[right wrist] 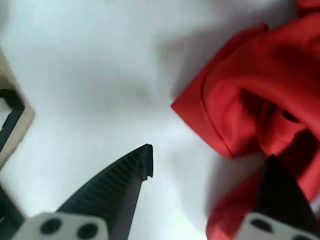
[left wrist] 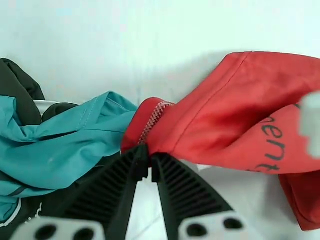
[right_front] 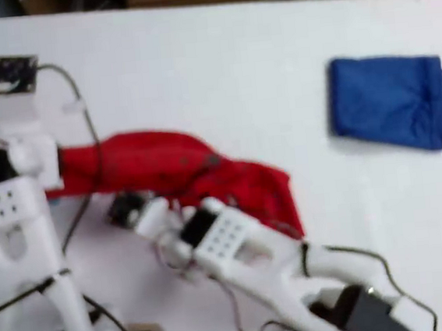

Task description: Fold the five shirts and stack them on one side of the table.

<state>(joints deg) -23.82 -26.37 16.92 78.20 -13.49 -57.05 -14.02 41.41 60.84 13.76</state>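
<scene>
left gripper (left wrist: pixel 149 162) pinches red shirt (left wrist: pixel 225 125) hem, likely to straighten it; right gripper (right wrist: pixel 210 162) spread beside it; folded blue shirt (right_front: pixel 387 102) set aside

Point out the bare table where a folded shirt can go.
Free: the table's far strip beyond the red shirt, and the gap between it and the blue shirt. Crowded: near side, with the arms over the red shirt.

We look down on a white table (right_front: pixel 217 48) where a crumpled red shirt (right_front: pixel 166 167) lies between two white arms. The left arm (right_front: pixel 15 224) stands at one end, the right arm (right_front: pixel 237 250) reaches across its near edge. A folded blue shirt (right_front: pixel 387 102) sits well apart.
</scene>
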